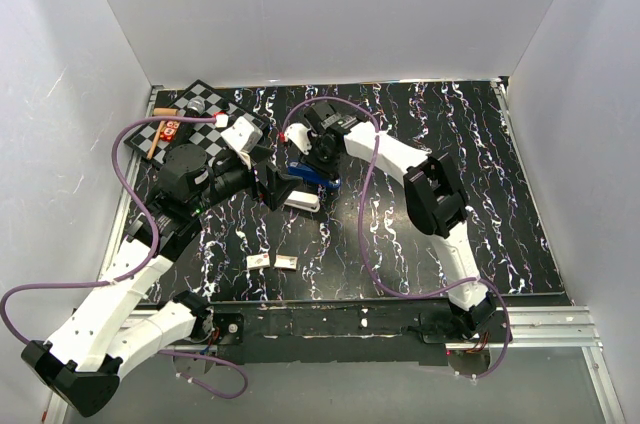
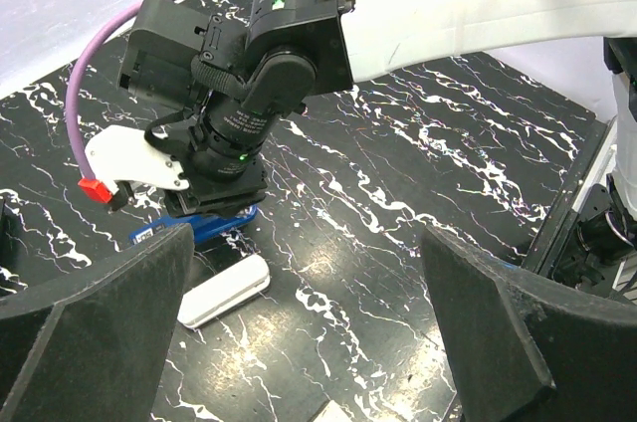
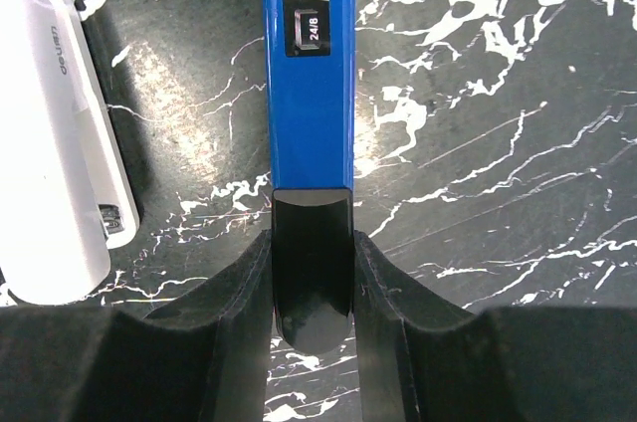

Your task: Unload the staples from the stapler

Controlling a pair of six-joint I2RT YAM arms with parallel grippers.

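Looking down from the top camera, the stapler (image 1: 305, 200) lies in the middle of the table (image 1: 480, 174), with both arms reaching in to it. The right gripper (image 1: 322, 159) sits on top of it, and the left gripper (image 1: 280, 187) waits just beside it. Two small tan-white blocks (image 1: 272, 262) lie near the front edge, well apart from the stapler. They are too small to tell what they are. From the left wrist camera, the left fingers (image 2: 100, 313) stand wide apart with nothing between them. A separate white stapler (image 2: 225, 289) rests flat on the table next to the blue stapler (image 2: 204, 227), which does not look spread open. From the right wrist camera, the right fingers (image 3: 239, 283) are squeezed tight on the dark end (image 3: 312, 273) of the blue stapler. No staples show anywhere on it. I think the job of getting the staples out is just starting or partway through.
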